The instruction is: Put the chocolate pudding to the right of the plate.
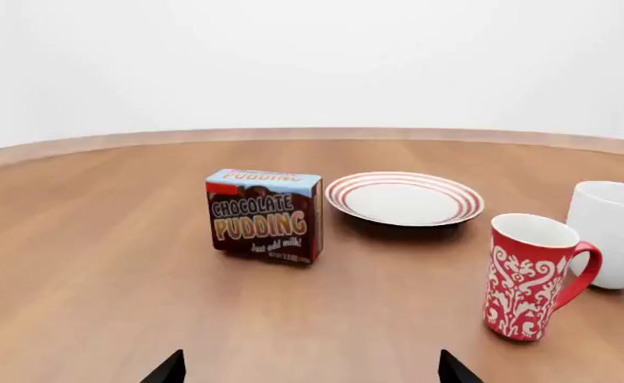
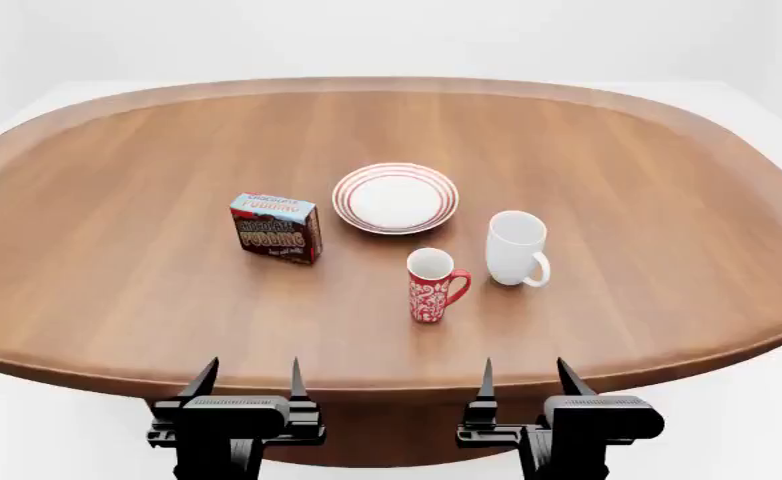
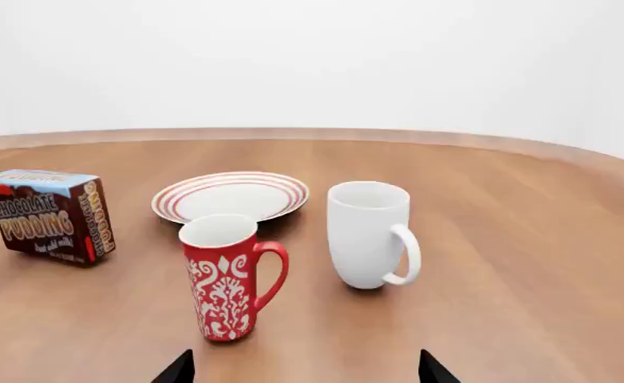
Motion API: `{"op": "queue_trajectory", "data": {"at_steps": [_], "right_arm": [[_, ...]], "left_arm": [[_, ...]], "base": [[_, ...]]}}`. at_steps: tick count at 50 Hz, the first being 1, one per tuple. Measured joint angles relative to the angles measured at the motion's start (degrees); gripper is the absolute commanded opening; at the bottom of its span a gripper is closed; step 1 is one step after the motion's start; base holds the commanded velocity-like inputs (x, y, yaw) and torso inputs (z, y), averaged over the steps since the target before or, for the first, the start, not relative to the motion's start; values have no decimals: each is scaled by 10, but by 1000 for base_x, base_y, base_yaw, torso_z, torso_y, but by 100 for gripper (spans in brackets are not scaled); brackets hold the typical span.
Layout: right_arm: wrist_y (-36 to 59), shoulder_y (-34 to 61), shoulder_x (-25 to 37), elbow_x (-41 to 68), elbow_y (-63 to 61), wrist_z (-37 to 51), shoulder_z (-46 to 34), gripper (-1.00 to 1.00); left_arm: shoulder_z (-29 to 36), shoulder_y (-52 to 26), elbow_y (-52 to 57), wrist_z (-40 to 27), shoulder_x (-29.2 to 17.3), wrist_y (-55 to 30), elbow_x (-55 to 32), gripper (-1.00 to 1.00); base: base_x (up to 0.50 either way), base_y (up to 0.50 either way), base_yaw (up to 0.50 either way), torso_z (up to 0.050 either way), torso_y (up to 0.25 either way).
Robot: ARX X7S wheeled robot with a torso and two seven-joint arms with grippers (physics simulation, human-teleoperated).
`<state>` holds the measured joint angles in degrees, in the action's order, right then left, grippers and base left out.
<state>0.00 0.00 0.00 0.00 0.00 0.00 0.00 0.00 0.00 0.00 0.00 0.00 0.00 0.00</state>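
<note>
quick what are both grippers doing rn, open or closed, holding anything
Left gripper: open, holding nothing.
Right gripper: open, holding nothing.

Bright, even, sharp renders; soft shadows, no glare.

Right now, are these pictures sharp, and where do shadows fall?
Head view: sharp, even light, no glare; plate and pudding cast soft shadows toward the camera. Left wrist view: crisp lettering, faint shadow under the red mug. Right wrist view: sharp, soft shadow beneath the white mug.
</note>
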Motion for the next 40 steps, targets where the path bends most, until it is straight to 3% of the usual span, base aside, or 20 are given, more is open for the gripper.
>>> {"op": "queue_trajectory", "data": {"at_steps": [11,33,40], "right_arm": [[4,2,12,15,1,13,-16,100],[6,3,36,41,4,35,-47,100],[7,4,40,48,7,39,-55,100]], "left_arm": [[14,-2,-2,-16,-12,1,-10,100],[41,-6,-10,-44,-35,6,-30,100],[47,-6,-13,-51,-42,8,-33,100]], "base": [[0,4,0,0,0],[0,497,0,0,0],[0,45,0,0,0]]}}
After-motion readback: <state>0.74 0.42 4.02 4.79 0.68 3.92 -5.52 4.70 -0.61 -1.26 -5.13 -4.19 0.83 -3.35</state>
